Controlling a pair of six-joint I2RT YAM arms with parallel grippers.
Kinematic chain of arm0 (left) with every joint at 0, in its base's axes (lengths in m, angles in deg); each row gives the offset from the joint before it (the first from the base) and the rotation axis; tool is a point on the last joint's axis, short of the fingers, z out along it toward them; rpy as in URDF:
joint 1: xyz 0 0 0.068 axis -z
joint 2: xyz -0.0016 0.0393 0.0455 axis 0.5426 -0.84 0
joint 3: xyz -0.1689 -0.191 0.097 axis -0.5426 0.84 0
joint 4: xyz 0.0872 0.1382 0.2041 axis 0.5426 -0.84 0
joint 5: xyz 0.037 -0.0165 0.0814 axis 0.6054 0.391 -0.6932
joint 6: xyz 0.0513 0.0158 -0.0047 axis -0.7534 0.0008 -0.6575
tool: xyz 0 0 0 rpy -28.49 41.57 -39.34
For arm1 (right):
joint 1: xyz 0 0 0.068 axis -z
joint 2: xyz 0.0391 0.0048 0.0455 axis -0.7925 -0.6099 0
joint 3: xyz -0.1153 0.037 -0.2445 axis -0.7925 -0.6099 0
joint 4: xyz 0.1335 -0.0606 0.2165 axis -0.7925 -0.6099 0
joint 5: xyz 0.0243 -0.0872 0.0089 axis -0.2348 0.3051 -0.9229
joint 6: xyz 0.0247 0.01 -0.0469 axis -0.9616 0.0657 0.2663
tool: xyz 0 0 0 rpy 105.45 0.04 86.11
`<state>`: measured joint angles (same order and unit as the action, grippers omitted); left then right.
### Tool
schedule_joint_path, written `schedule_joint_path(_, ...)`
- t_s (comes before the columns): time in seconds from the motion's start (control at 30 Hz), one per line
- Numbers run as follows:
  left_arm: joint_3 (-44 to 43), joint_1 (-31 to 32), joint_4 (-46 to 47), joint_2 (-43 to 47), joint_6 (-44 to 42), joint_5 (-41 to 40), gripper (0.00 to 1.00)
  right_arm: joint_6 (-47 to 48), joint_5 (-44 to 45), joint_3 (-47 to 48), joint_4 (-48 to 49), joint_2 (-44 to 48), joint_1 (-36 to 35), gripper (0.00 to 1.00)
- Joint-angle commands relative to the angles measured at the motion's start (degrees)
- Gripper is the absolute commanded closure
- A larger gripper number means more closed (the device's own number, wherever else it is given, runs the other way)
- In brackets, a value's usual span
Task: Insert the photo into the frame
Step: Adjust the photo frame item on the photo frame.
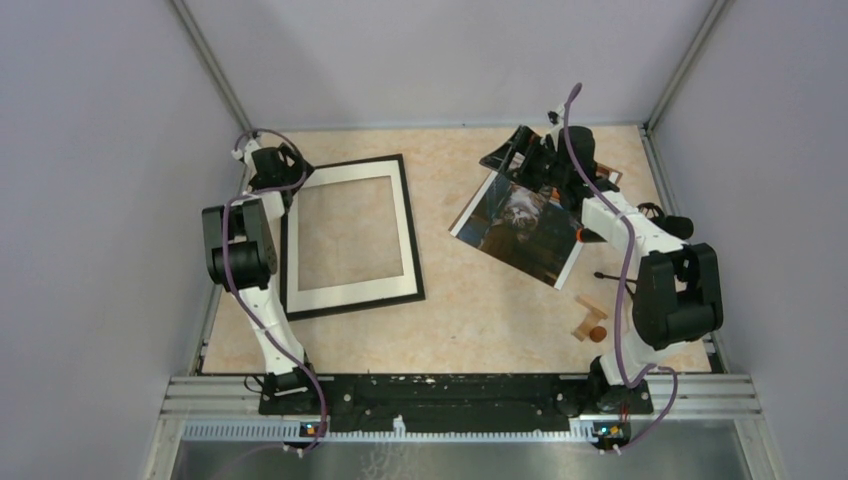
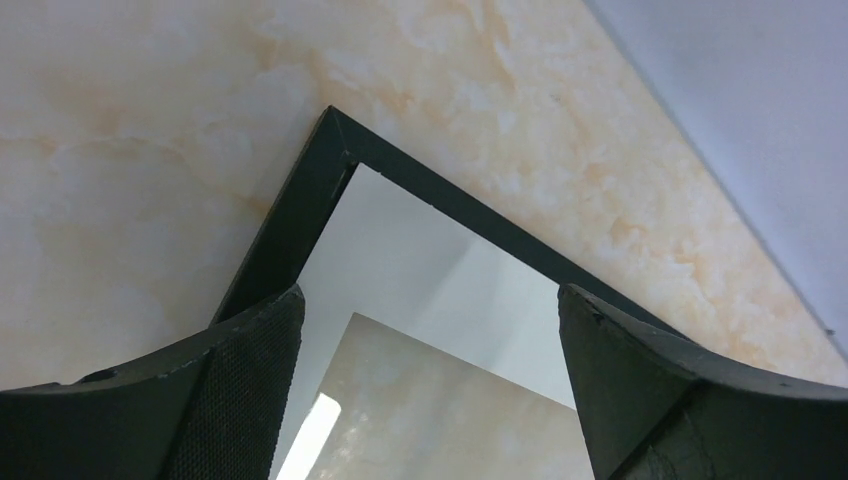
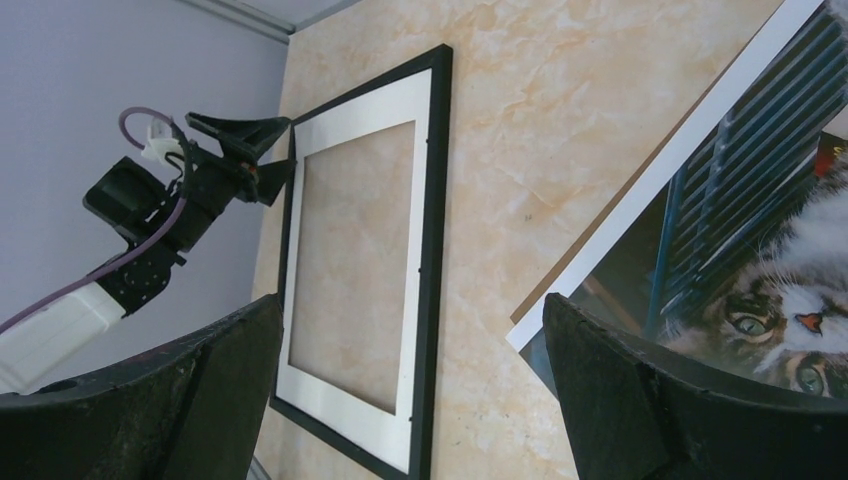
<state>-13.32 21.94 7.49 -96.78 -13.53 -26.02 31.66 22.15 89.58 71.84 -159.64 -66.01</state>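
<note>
The frame (image 1: pixel 412 232) lies flat at the left of the table, a thin black border with a white mat inside it. The photo (image 1: pixel 525 232), a cat print with a white margin, lies tilted at the right. My left gripper (image 1: pixel 292 178) stands open over the frame's far-left corner. In the left wrist view that frame corner (image 2: pixel 335 135) shows just beyond the open left gripper (image 2: pixel 430 300). My right gripper (image 1: pixel 510 155) is open above the photo's far corner. In the right wrist view the photo (image 3: pixel 720 250) sits by the right finger of the right gripper (image 3: pixel 412 305), and the frame (image 3: pixel 437 200) lies beyond.
Small wooden blocks (image 1: pixel 588 312) and an orange ball (image 1: pixel 597 334) lie near the right arm's elbow. A brown backing edge (image 3: pixel 640 200) shows under the photo. Grey enclosure walls (image 1: pixel 100 200) close in the table on three sides.
</note>
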Motion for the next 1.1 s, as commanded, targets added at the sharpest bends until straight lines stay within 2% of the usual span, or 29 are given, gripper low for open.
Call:
schedule_joint_path(0.0, 0.3, -0.7, 8.5, -2.0, 3.8, 6.0, 0.01, 0.7, 0.1, 1.2, 1.9, -1.2, 0.8, 0.01)
schedule_joint_path(0.23, 0.2, -1.7, 11.9, -5.4, 6.2, 10.1, 0.01, 0.8, 0.1, 1.3, 2.0, -1.8, 0.7, 0.01)
schedule_joint_path(0.43, -0.9, -1.9, 9.7, -6.2, 6.6, 10.8, 0.01, 0.7, 0.1, 1.4, 2.1, -2.0, 0.8, 0.01)
schedule_joint_path(0.67, -0.4, -2.1, 21.2, -3.1, 6.5, 16.7, 0.03, 0.3, -0.4, 1.4, 2.6, -2.8, 0.8, 0.01)
schedule_joint_path(0.87, -3.3, -2.1, 20.6, -5.5, 8.6, 15.4, 0.03, 0.1, -0.6, 1.4, 2.8, -3.0, 0.7, 0.01)
schedule_joint_path(1.07, -1.8, -2.2, 20.5, -9.3, 13.9, 13.8, 0.02, 0.2, -0.4, 1.4, 2.6, -2.9, 0.8, 0.01)
